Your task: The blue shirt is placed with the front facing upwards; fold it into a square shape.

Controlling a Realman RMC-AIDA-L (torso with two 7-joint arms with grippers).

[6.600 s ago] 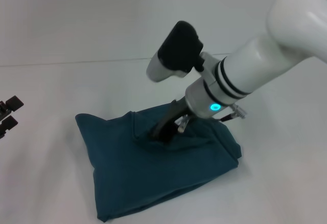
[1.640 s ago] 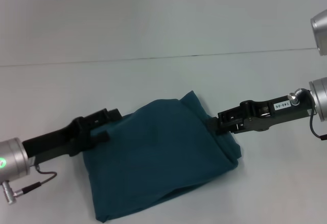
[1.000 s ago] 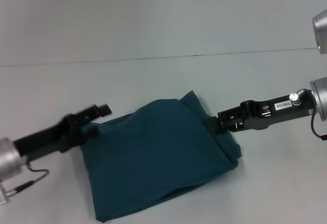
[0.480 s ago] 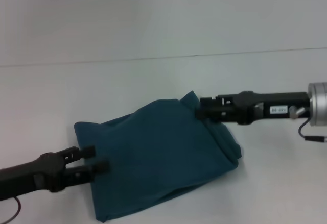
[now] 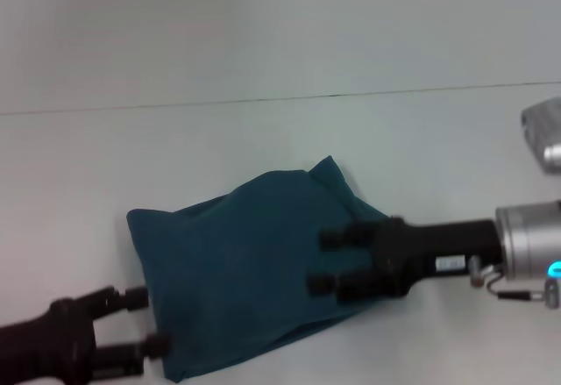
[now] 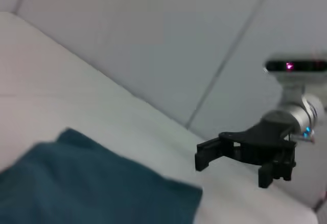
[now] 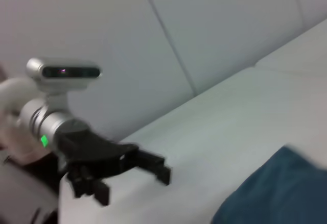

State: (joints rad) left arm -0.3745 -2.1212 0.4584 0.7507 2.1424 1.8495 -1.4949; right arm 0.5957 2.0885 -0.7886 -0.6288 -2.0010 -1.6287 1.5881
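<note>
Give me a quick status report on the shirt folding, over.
Left gripper open at the near left corner, holding nothing. Right gripper open over the blue shirt. Shirt folded into a rough bundle on the table. Nothing in the way.

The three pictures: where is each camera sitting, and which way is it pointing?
Head view: from the robot's head, looking forward and down at the table with the blue shirt; left claw and right claw both reach in, open.
Left wrist view: from the left arm, looking across the shirt's edge toward the right claw; none of its own claw shows.
Right wrist view: from the right arm, looking back toward the left claw, a shirt corner near.
Shared: the shirt appears in all three; each wrist view shows the other arm.
</note>
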